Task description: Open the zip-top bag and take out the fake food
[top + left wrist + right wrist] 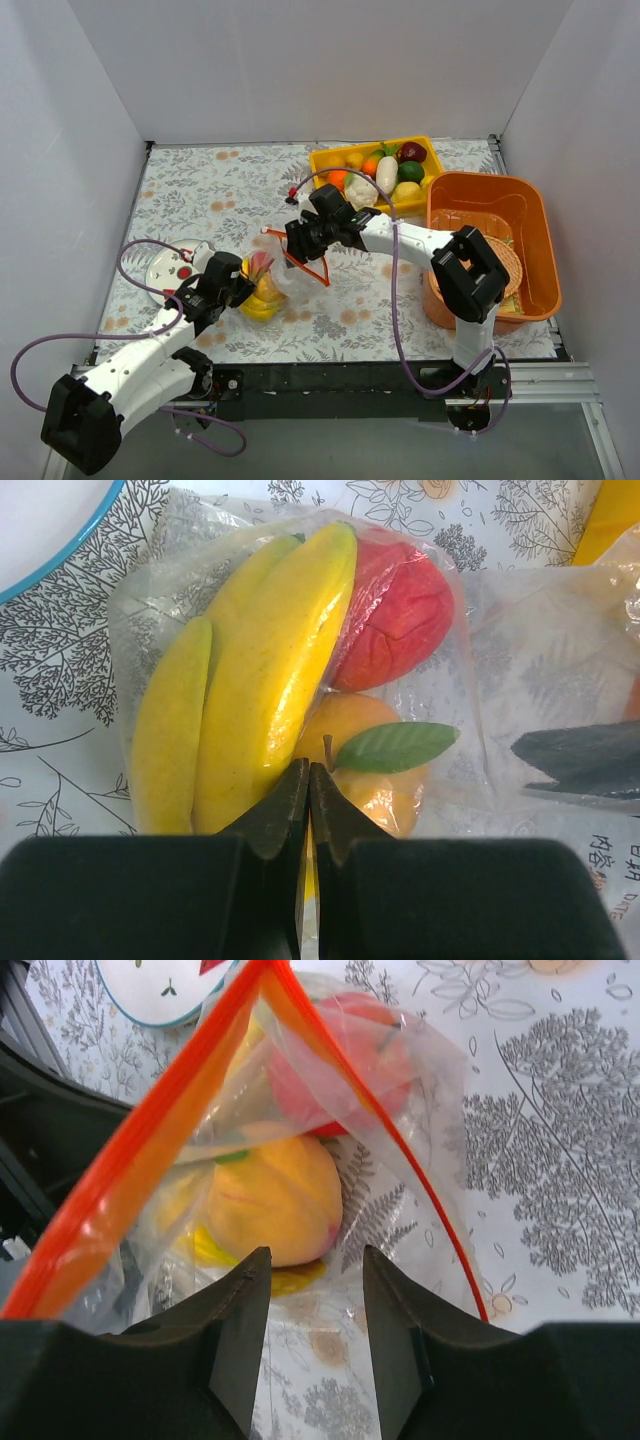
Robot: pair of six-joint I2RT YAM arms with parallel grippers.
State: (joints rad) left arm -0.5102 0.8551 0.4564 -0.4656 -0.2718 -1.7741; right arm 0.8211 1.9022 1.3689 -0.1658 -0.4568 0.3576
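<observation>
**A:** Where was the bag?

**B:** The clear bag (272, 272) lay on the flowered cloth (200, 190), left of centre in the overhead view. Its red-orange zip strip (130, 1150) gaped in a wide mouth. Inside were bananas (260, 670), a red fruit (395, 615) and an orange fruit (272, 1200) with a green leaf.

**A:** And the grippers?

**B:** The left gripper (308, 780) had its fingers pressed together at the bag's closed end, just beside the bananas, apparently pinching the plastic. The right gripper (315, 1300) hovered at the mouth, fingers apart and holding nothing, with the orange fruit straight ahead.

**A:** How should the step be done well?

**B:** My judgement: let the left pinch anchor the bag. Send the right fingers in between the two sides of the strip and close on the orange fruit alone, not on loose film. Then draw it out away from the left gripper. The glossy, round fruit could slip.

**A:** What was around?

**B:** A plate (160, 272) sat at centre left, a yellow tray (330, 157) of toy food at upper centre, and an orange tub (540, 250) at right.
</observation>
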